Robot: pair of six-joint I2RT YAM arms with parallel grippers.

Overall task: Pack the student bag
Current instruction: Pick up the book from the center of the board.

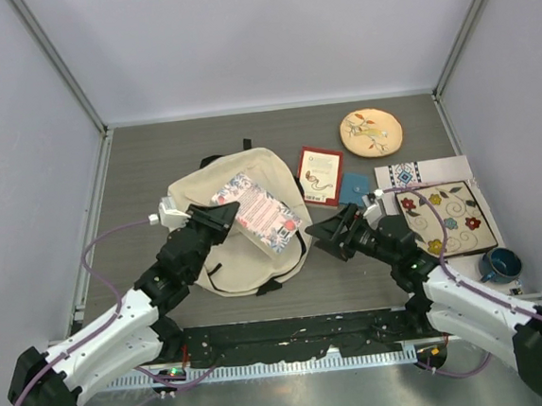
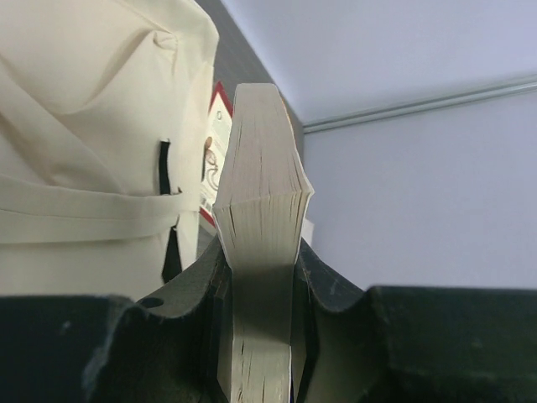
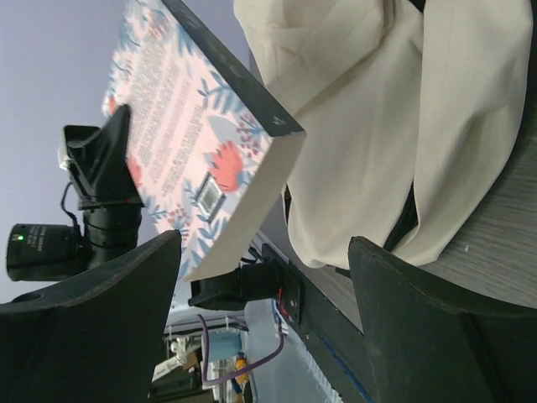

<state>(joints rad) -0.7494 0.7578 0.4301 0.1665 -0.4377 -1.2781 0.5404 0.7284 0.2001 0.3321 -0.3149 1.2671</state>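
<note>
Bright, even overhead light, soft shadows; near jaws blurred in wrist views

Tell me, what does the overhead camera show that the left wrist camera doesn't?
Only overhead: the open right gripper, the round embroidered disc, the floral mat and the blue mug. Only the left wrist: a close view of the page edges of the book, pinched in the left gripper. Both: that book, the cream student bag and the red-bordered card.
</note>
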